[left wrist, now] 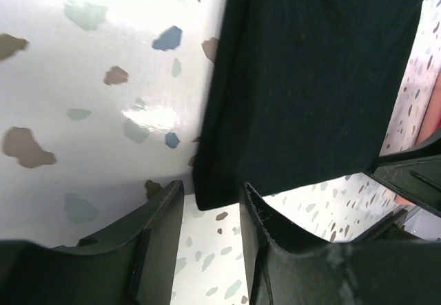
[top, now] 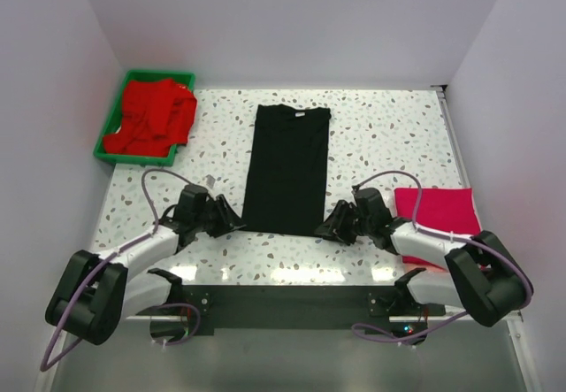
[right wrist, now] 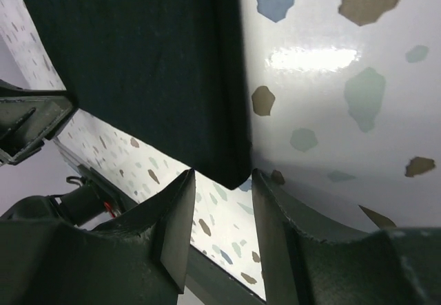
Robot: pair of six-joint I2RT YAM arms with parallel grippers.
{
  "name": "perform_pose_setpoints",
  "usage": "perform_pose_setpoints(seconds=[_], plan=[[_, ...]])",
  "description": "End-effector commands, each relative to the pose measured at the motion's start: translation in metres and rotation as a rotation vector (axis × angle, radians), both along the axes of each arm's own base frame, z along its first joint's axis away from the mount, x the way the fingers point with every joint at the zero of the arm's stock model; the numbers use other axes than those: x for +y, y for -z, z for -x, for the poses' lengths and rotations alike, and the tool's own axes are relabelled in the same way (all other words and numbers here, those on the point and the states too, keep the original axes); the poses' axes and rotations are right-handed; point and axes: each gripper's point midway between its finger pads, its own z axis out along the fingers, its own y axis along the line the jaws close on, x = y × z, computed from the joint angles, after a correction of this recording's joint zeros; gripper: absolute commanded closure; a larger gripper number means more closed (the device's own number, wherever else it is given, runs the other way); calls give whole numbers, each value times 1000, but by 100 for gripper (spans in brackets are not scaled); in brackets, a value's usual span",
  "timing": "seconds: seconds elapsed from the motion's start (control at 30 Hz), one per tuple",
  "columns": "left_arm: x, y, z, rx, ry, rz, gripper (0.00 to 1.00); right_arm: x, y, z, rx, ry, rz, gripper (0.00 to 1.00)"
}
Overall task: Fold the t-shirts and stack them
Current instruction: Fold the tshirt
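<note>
The black t-shirt (top: 287, 166) lies on the table folded lengthwise into a long strip, neck label at the far end. My left gripper (top: 232, 219) is open at its near left corner (left wrist: 213, 198), the corner just in front of the fingertips. My right gripper (top: 325, 229) is open at the near right corner (right wrist: 231, 174), likewise just ahead of the jaws. A folded magenta-pink t-shirt (top: 438, 211) lies at the right, partly under my right arm. Red t-shirts (top: 150, 118) are bunched in the green tray.
The green tray (top: 110, 155) sits at the far left corner against the left wall. White walls close in the table on three sides. The black mounting bar (top: 283, 303) runs along the near edge between the arm bases.
</note>
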Motion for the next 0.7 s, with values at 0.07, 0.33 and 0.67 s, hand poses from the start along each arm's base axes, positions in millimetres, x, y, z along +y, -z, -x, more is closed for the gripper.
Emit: perform_pose_setpoints(seconds=[0.07, 0.33, 0.67], plan=[[-9, 23, 24, 56, 27, -41, 58, -7, 24, 0, 18, 53, 66, 58], [-15, 24, 24, 48, 27, -28, 74, -8, 23, -3, -2, 50, 71, 78], [-28, -9, 35, -20, 73, 41, 100, -16, -13, 10, -73, -14, 85, 100]])
